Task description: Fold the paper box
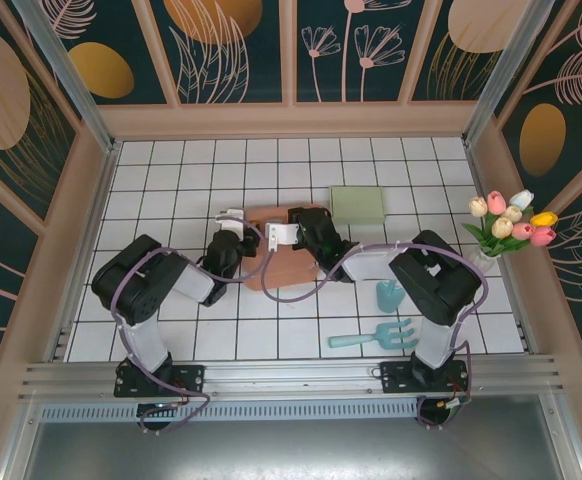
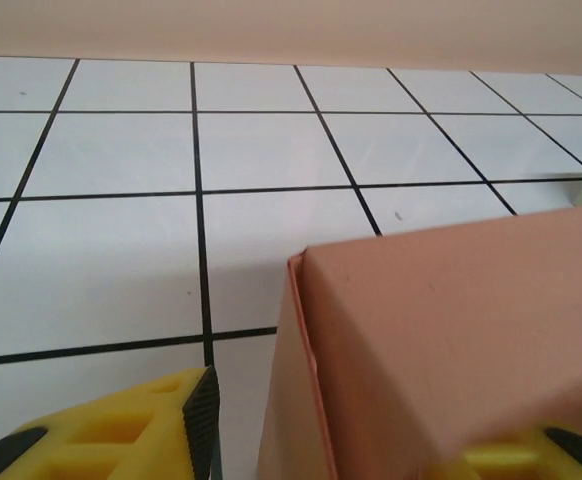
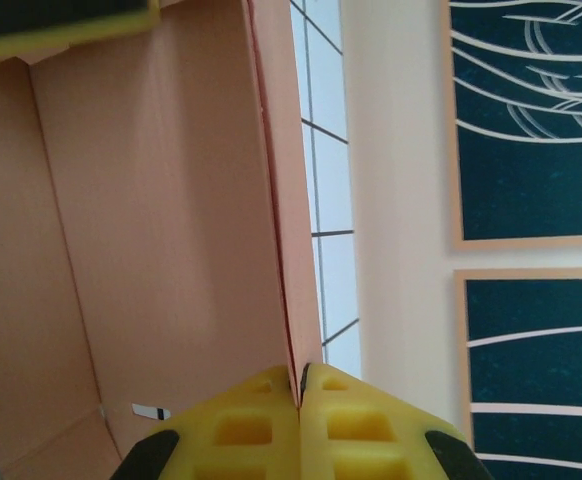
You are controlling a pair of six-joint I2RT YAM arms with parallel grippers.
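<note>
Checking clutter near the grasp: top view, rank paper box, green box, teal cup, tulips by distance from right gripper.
1. Paper box, pinched by right gripper.
2. Green box, behind, right.
3. Teal cup, nearer, right.
4. Tulips, far right.

left hand (image 2: 371, 425) open, right hand (image 3: 299, 388) clamped
</note>
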